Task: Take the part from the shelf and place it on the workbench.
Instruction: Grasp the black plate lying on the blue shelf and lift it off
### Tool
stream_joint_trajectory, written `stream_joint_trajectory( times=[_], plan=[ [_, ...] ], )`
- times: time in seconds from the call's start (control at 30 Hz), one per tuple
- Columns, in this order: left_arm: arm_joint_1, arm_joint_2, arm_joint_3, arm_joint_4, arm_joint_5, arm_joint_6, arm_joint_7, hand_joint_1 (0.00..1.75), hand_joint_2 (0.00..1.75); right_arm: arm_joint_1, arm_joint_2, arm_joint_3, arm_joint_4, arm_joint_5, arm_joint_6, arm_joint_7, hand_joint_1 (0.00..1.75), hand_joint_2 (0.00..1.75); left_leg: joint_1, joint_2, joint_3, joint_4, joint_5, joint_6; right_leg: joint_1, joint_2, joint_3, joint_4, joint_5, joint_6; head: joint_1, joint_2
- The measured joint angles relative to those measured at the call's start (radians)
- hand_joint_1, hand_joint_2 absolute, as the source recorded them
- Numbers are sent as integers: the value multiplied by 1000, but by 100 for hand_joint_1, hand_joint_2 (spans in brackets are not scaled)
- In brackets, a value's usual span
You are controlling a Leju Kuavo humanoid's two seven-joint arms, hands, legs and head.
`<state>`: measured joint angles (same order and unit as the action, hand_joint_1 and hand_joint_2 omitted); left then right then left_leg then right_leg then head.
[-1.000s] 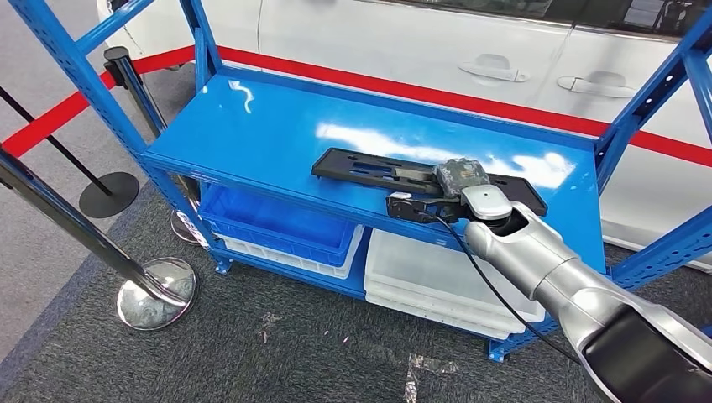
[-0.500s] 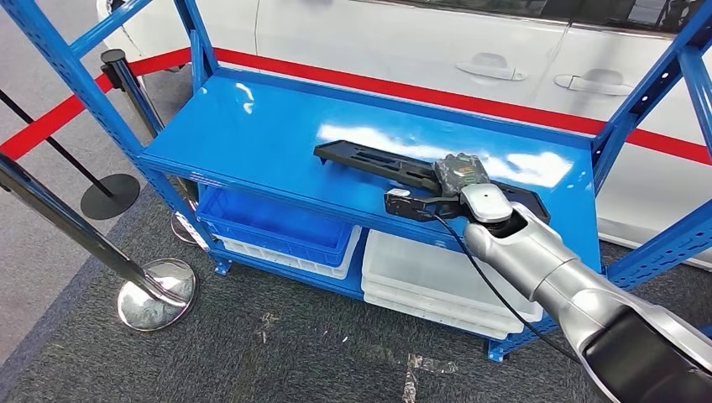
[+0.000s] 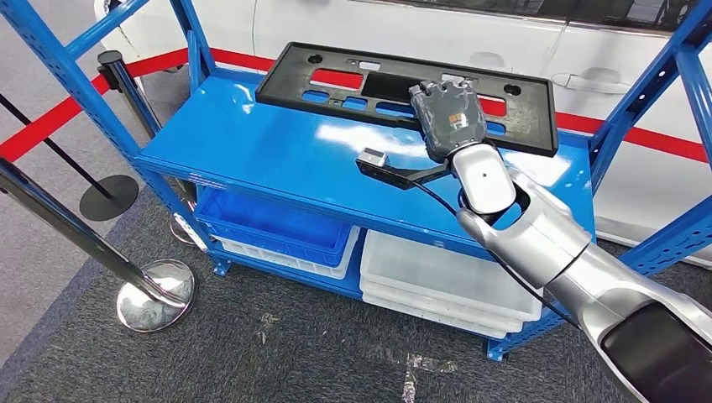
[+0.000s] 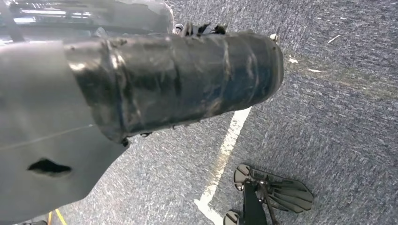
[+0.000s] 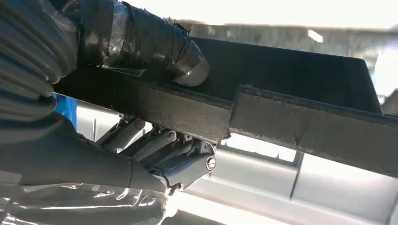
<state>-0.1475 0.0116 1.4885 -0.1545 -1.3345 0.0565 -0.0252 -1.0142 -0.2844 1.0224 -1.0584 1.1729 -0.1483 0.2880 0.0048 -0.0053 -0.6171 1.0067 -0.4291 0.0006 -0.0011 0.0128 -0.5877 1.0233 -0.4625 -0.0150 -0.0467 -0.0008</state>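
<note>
Liftoff is the change here — half a second ago the long black plastic panel with cut-out slots [image 3: 395, 88] lay flat near the front edge of the glossy blue metal shelf [image 3: 252, 143]; now it is raised and tipped up on edge, its face turned toward the head camera, clear of the shelf top. By my reading, the take is done and the carry to the workbench remains; no workbench is in sight. The right hand [image 3: 451, 119] grips the panel right of its middle. In the right wrist view the taped thumb [image 5: 141, 40] presses one face while the metal fingers [image 5: 173, 154] curl against the other — the panel's edge runs between them. The left hand [image 4: 178, 79] hangs over grey carpet; whether its fingers are open or closed I cannot tell.
</note>
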Motion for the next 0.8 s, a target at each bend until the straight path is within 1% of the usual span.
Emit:
stream_joint_trajectory(
  times=[0.1, 0.23, 0.37, 0.5, 0.67, 0.8],
  plan=[
    [1, -1, 0, 0, -4, 0, -5, 0, 0, -15, -6, -4, -51, 45, -11, -8, 175, 175, 0, 1, 0, 0, 0, 0, 0, 1, 0, 0, 0, 0, 0, 0],
    [0, -2, 1, 0, -6, 4, -10, 0, 0, -76, -7, -14, -146, 62, 62, -23, 175, 175, 0, 1, 0, 0, 0, 0, 0, 1, -1, 0, 1, 0, 0, 0],
    [0, -4, 4, 0, -4, 10, -9, 0, 175, -125, -7, -20, -224, 38, 118, -30, 175, 175, 0, 0, 0, -1, 0, 0, 0, 0, 0, 0, 0, 0, 0, 0],
    [0, -5, 19, 0, 6, 4, -10, 0, 175, -166, -8, -21, -303, -41, 155, -38, 175, 175, 0, 1, 0, -1, 0, 0, 0, 1, -1, 0, 0, -1, 0, 0],
    [-2, -5, 26, 0, 9, -3, -13, 0, 175, -196, -8, -21, -370, -94, 184, -41, 175, 175, 0, 0, 1, -1, 0, -1, 0, 1, 0, 0, 0, -1, 0, 0],
    [-2, -5, 27, 0, 9, -20, -36, 0, 175, -218, -8, -18, -417, -169, 244, -56, 175, 175, 0, 0, 1, -1, 0, -1, 0, 1, 0, 0, 0, -1, 0, 0]
  ],
)
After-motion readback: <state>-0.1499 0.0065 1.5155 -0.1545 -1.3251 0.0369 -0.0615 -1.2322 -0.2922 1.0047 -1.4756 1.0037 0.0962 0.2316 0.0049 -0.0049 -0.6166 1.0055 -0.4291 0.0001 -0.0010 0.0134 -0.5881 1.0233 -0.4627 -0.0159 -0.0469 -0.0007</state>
